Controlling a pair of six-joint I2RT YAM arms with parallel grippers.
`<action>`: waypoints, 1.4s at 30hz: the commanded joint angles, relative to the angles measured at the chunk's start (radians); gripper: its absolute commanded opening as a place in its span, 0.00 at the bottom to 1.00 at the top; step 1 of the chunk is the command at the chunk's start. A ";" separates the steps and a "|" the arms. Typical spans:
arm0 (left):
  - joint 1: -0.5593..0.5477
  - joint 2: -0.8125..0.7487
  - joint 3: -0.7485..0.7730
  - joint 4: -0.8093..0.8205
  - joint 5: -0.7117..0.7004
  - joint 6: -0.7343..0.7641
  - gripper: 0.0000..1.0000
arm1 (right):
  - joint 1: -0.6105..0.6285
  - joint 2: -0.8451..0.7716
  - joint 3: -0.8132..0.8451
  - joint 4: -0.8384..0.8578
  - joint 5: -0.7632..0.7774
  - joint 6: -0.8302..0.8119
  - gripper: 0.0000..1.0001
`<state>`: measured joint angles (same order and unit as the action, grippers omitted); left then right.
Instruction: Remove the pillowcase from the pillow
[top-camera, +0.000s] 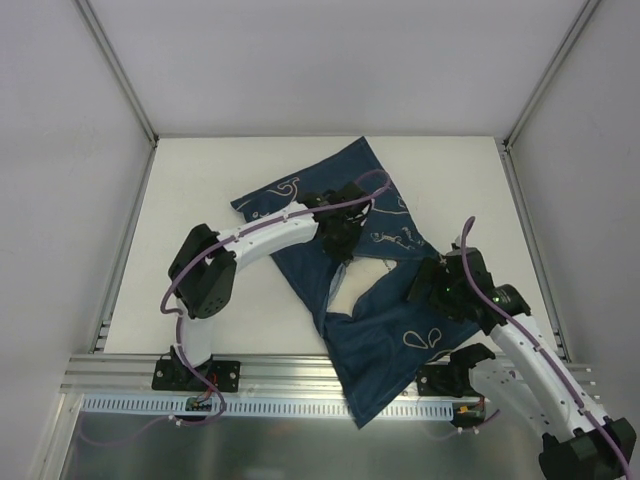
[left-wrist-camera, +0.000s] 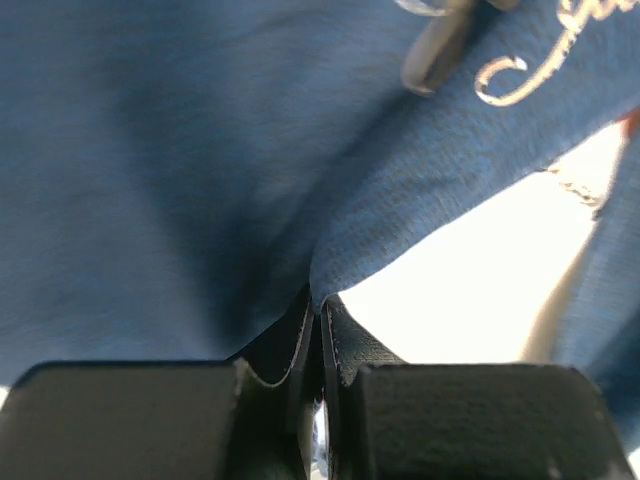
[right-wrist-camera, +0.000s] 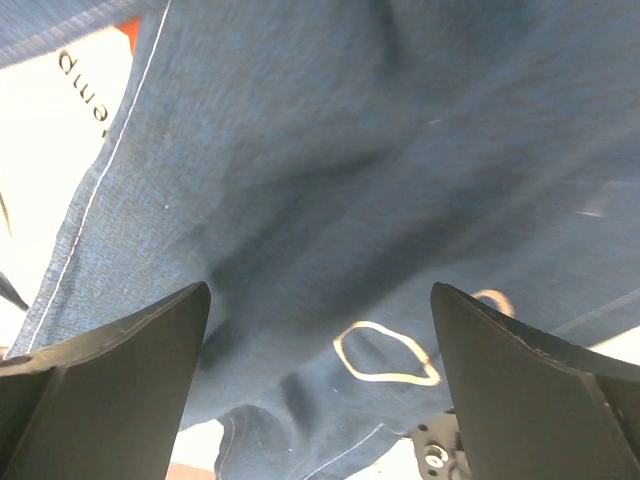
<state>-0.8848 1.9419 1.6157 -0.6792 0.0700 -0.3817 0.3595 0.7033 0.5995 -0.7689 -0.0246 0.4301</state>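
Our left gripper (left-wrist-camera: 320, 305) is clenched on a hem of the limp navy-blue, whale-printed fabric pillowcase (top-camera: 365, 350). Our right gripper (right-wrist-camera: 320, 290) hangs released, jaws wide, just above that fabric. Only a patch of the plump cream pillow (top-camera: 362, 276) shows at the opening, mid-way across the white surface (top-camera: 200, 190).

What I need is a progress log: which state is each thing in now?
pillow: mostly covered, a cream patch exposed at the opening.
pillowcase: crumpled, on the pillow, opening pulled apart.
left gripper: shut on the pillowcase's edge.
right gripper: open, over the pillowcase.
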 joint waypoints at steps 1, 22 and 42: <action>0.033 -0.107 -0.074 -0.011 0.011 -0.051 0.00 | 0.067 0.031 -0.024 0.115 -0.014 0.082 0.96; 0.129 -0.880 -0.576 0.000 -0.079 -0.368 0.00 | 0.067 0.335 0.276 0.112 0.232 -0.117 0.01; 0.127 -0.785 -0.620 0.043 0.008 -0.410 0.00 | 0.341 0.418 0.454 0.039 0.353 -0.218 0.96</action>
<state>-0.7639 1.1610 1.0031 -0.6590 0.0505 -0.7715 0.6422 1.0626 0.9867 -0.7101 0.2604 0.2302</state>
